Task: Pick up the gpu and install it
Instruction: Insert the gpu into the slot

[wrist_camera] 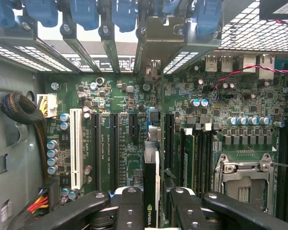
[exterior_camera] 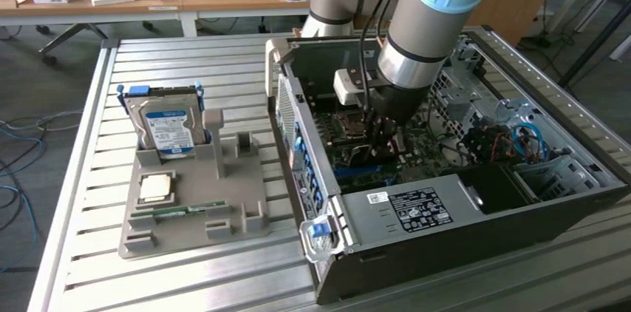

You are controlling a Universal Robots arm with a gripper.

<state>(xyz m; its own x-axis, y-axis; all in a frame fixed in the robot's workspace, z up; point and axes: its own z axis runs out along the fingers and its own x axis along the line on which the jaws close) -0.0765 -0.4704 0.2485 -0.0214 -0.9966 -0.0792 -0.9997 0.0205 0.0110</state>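
The open computer case [exterior_camera: 463, 201] takes up the right half of the exterior view, lying on its side on the slatted metal table [exterior_camera: 89, 179], with the arm [exterior_camera: 424, 24] reaching down into it from the top of the frame. To the left sits a grey holder tray [exterior_camera: 188, 194], and standing in it at the upper left is a silver hard drive [exterior_camera: 170, 129]; a small square chip [exterior_camera: 158, 188] rests lower down on the same tray.

Inside the case the green motherboard [wrist_camera: 110, 120] spreads across the wrist view, a white slot [wrist_camera: 76, 148] at the left and the empty processor socket [wrist_camera: 242, 182] at the lower right.

The gripper [wrist_camera: 151, 211] is clenched on the gpu [wrist_camera: 151, 172], its black fingers [wrist_camera: 129, 206] pressing either side of the thin card at the bottom middle of the wrist view. The card stands on edge above the black slots in the board's centre, its metal bracket [wrist_camera: 156, 38] up by the rear openings at the top.

I'd judge the card light and stiff but fragile: best pinched across its flat faces near the top edge, as here, and kept square to the slot, since tilting could strain the connector.
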